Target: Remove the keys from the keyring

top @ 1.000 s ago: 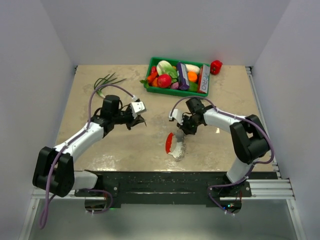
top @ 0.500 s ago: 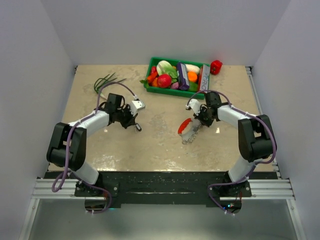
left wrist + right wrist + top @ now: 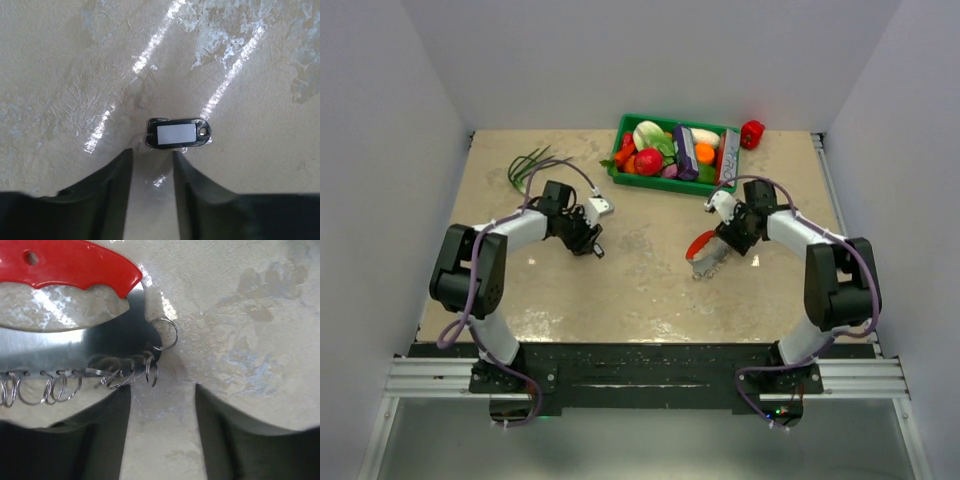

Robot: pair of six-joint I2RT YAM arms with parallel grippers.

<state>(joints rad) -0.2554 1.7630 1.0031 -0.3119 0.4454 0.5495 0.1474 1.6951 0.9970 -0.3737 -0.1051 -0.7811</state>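
One key [image 3: 177, 134] left of keyring [image 3: 707, 262]

Table [image 3: 640, 290]: beige stone-look, glossy, fine scratches. Red tag [image 3: 65, 262]: smooth shiny plastic. Plate [image 3: 60, 347] below it: polished, mirror-like metal. Keyring [image 3: 165, 333]: thin bright wire. Black key head [image 3: 177, 134]: semi-gloss plastic w/ matt grey insert.

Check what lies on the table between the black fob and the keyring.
Nothing; the top view shows bare tabletop between the black fob and the keyring.

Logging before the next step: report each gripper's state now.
Left gripper: open, holding nothing.
Right gripper: open, holding nothing; the red tag lies just beyond it.
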